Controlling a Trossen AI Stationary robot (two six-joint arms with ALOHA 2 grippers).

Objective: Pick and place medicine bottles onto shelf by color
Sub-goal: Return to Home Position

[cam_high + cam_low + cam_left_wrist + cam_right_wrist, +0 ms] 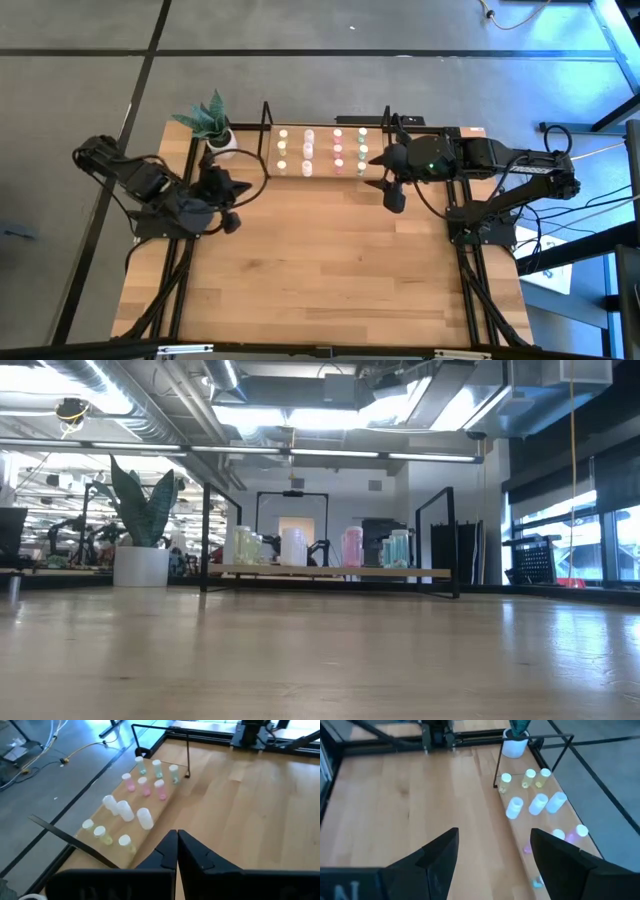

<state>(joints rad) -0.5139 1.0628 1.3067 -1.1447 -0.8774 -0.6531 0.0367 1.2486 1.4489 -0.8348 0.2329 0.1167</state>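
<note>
My right gripper [493, 832] is spread wide and empty. The small light wooden shelf with black end frames [322, 140] lies close at its side, the board running along the way the gripper points. The tiny pale medicine bottles [309, 151] stand upright there in colour rows. I judge that withdrawing means pulling sideways over the bare worktop [330, 260]. My left gripper [176, 834], clenched on nothing, sits farther off.

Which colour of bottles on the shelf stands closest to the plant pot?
The yellowish bottles: their column stands at the shelf end next to the plant pot; white bottles, pink bottles and greenish bottles stand farther along.
</note>
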